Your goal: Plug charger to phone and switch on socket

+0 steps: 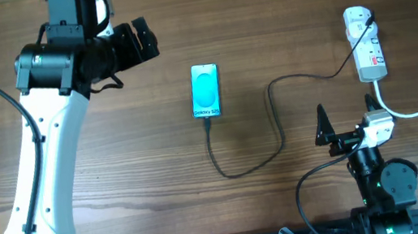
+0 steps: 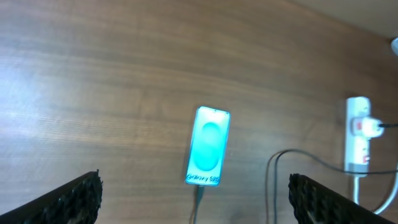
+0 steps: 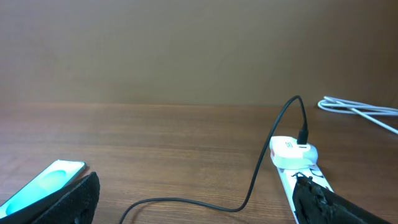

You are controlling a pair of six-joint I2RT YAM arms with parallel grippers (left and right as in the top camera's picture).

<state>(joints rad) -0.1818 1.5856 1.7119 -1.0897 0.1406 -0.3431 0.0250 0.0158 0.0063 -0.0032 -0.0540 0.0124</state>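
Noted phone (image 1: 205,90) lying central, white strip (image 1: 207,112) reading "Galaxy S25", with charger (image 1: 302,76) running from its labelled end to plug (image 1: 371,24) seated in socket (image 1: 368,49) far right; left gripper (image 1: 150,39), right gripper (image 1: 348,118) both spread wide, empty.

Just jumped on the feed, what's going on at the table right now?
Neither arm holds anything. The left gripper hangs open, above and left of the phone in the overhead view; the right gripper is open, near the socket. The charger runs from the phone's lower end to its plug in the socket, so it looks connected. Whether the switch is on is too small to tell.
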